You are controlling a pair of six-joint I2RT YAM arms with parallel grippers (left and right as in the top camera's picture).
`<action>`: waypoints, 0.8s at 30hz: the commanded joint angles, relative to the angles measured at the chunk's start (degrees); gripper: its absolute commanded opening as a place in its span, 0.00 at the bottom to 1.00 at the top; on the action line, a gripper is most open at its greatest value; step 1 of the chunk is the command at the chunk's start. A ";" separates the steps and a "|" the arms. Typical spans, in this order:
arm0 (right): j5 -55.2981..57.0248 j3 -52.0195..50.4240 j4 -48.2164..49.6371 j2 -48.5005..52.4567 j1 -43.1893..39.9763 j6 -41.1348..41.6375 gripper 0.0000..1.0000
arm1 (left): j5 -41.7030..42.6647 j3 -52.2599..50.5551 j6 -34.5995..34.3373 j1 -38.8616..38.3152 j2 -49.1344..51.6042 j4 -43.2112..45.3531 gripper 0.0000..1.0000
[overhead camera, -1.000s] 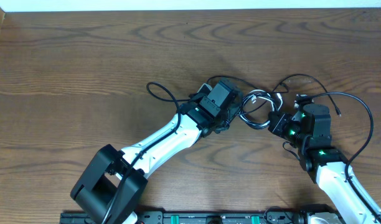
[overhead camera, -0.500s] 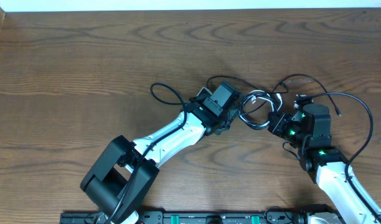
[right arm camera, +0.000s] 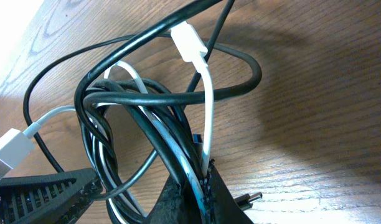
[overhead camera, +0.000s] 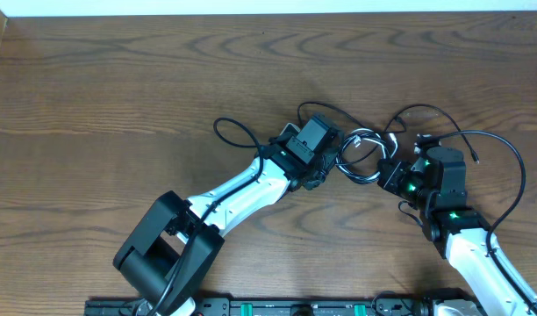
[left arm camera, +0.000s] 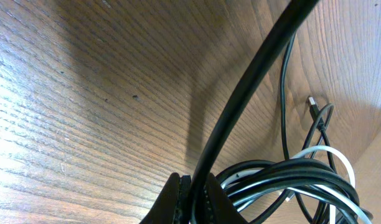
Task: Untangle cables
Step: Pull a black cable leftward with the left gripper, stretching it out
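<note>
Lowest in the overhead frame, two arms reach up toward centre-right. The left gripper (left arm camera: pixel 193 194) is clamped on one black cable (left arm camera: pixel 240 106). The right gripper (right arm camera: pixel 200 186) is pinched onto black and white strands together. The tangled cables (overhead camera: pixel 363 156) lie between them, right of centre: two black and one white cable (right arm camera: pixel 206 93), loops crossing. Farther up is the wooden table (overhead camera: pixel 119 79).

Table (overhead camera: pixel 119 88): brown wood, wavy dark grain. Cables (right arm camera: pixel 172 96): black mostly, one white (white plug too). Arms (overhead camera: pixel 242 189): white shells, black joints; green lights (overhead camera: pixel 415 185) on the right one.
</note>
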 commanded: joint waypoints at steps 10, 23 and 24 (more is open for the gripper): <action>6.54 0.22 -2.67 -0.26 -0.02 0.57 0.01 | -0.13 0.26 17.81 9.55 -15.80 -5.42 0.07; 19.23 0.22 -2.82 -0.26 -0.09 -1.49 0.01 | -0.33 0.24 32.06 36.41 -33.03 -26.18 0.07; 20.90 0.22 -3.23 -0.26 -0.09 -1.60 0.01 | -0.33 0.24 32.04 38.29 -33.00 -26.84 0.08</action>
